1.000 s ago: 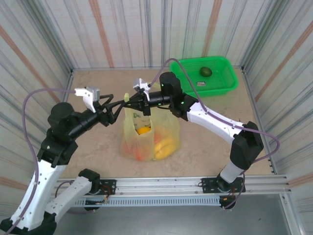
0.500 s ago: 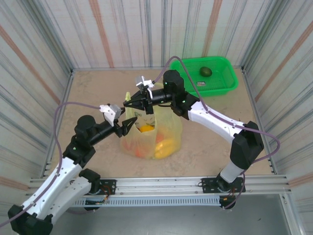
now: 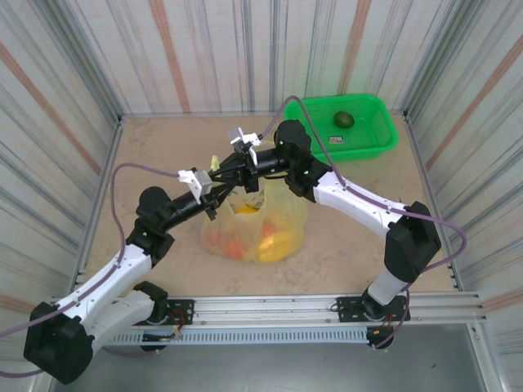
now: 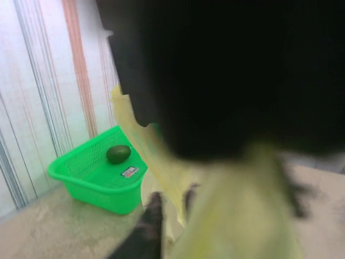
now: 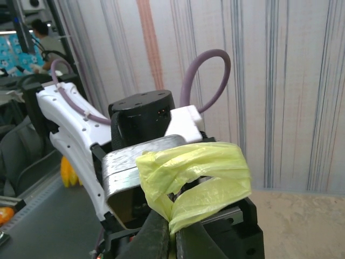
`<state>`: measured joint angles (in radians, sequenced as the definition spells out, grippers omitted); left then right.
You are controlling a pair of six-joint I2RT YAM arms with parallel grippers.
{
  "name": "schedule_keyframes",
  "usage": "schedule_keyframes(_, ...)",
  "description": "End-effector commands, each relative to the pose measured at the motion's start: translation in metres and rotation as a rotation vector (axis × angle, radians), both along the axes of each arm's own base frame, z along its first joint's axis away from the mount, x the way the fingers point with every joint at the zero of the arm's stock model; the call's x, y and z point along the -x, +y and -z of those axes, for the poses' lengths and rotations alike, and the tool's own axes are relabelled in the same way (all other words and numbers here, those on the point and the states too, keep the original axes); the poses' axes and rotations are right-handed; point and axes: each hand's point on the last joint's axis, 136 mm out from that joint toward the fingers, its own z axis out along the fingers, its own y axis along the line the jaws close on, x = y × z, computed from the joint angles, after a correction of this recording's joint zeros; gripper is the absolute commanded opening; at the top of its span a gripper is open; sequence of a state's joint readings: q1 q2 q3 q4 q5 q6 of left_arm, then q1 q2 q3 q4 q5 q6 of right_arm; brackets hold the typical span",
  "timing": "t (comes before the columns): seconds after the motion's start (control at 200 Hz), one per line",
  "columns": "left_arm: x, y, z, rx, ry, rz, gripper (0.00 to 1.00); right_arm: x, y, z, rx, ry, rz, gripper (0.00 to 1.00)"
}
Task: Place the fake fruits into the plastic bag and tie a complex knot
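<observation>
White-shelled and black at the wrist, the left arm (image 3: pixel 122 261) reaches in from the near left. The left pincer (image 3: pixel 216 194) now sits just beneath the right pincer (image 3: pixel 221 174), almost touching it. A second ago it was right up at that pincer's fingertips, and half a second ago it was lower, against the side of the bag. Whether it is clenched or released cannot be told: the left wrist view is blurred, with dark shapes and pale film close to the lens.

The plastic bag (image 3: pixel 282 214) stands directly below both pincers on the tan table (image 3: pixel 163 155). Its mouth is drawn up toward them, and it bulges a little further right than before. Inside lie the fake fruits (image 3: pixel 245 210): an orange one on top, yellow ones lower right, red ones lower left.

The right pincer has hardly moved. In the right wrist view its fingers (image 5: pixel 155 237) are pressed together on a twisted handle (image 5: pixel 194 175) of the bag. The film loops up above the fingertips, and the left arm's wrist sits just behind it.

Well to the right of the right pincer and farther back, the green basket (image 3: pixel 372 135) holds one dark green fruit (image 3: pixel 344 120), unchanged and apart from the bag.
</observation>
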<state>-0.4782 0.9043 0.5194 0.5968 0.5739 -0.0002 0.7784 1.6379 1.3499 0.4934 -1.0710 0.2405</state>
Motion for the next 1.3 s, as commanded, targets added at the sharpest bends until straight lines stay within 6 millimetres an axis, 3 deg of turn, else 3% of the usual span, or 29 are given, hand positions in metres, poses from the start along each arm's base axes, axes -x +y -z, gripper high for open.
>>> schedule_keyframes(0.0,0.01,-0.007,-0.015,0.016,-0.068,0.072,0.0,0.007,-0.006,-0.02,-0.05,-0.034,0.004,0.11)
schedule_keyframes(0.065,0.007,-0.005,-0.012,0.018,-0.053,0.053,0.0,-0.003,-0.01,-0.022,-0.037,-0.044,0.088,0.31)
schedule_keyframes(0.19,-0.006,0.007,-0.001,0.027,-0.028,-0.061,0.0,-0.027,-0.034,-0.029,0.012,-0.112,0.366,0.52)
schedule_keyframes(0.351,-0.02,0.017,0.004,0.02,0.031,-0.156,0.0,-0.044,-0.089,-0.043,0.051,-0.138,0.644,0.6)
schedule_keyframes(0.426,-0.021,0.017,0.003,0.021,0.035,-0.16,0.0,-0.045,-0.112,-0.043,0.091,-0.115,0.742,0.58)
schedule_keyframes(0.536,-0.022,0.018,0.002,0.027,0.045,-0.166,0.0,-0.054,-0.142,-0.024,0.226,-0.135,0.928,0.54)
schedule_keyframes(0.651,-0.023,0.018,0.001,0.03,0.055,-0.168,0.0,-0.063,-0.158,0.004,0.395,-0.328,1.038,0.62)
schedule_keyframes(0.746,-0.024,0.019,0.0,0.036,0.06,-0.175,0.0,-0.08,-0.171,0.011,0.498,-0.45,1.156,0.66)
schedule_keyframes(0.877,-0.023,0.019,-0.002,0.041,0.058,-0.17,0.0,-0.096,-0.159,0.025,0.593,-0.554,1.14,0.69)
schedule_keyframes(1.042,-0.022,0.019,-0.003,0.043,0.058,-0.171,0.0,-0.132,-0.141,0.045,0.717,-0.62,1.152,0.71)
schedule_keyframes(1.297,-0.018,0.018,-0.005,0.042,0.05,-0.153,0.0,-0.188,-0.105,0.03,0.706,-0.755,1.278,0.75)
